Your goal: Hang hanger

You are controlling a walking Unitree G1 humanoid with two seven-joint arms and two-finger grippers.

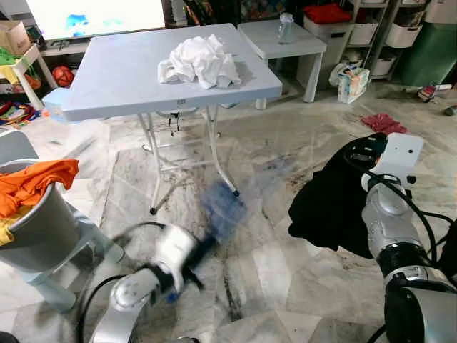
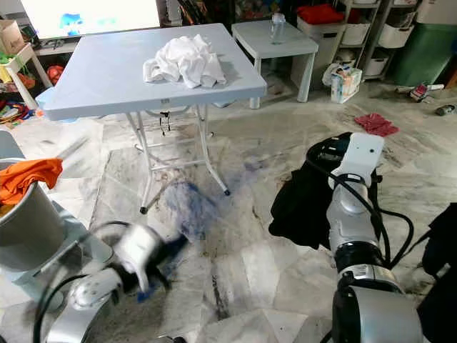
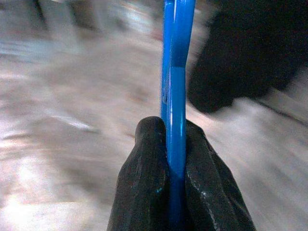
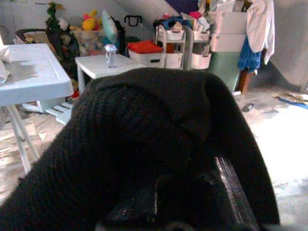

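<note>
The left gripper (image 3: pixel 175 159) has its fingers clamped on the blue hanger (image 3: pixel 177 72) — it may slip during fast movement. The right gripper (image 4: pixel 192 192) is wrapped in the black garment (image 1: pixel 328 204) — its fingers I cannot tell.

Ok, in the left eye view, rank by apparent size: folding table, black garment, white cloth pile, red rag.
1. folding table
2. black garment, held by the right gripper; it's nearer the camera, so looks bigger
3. white cloth pile
4. red rag
</note>
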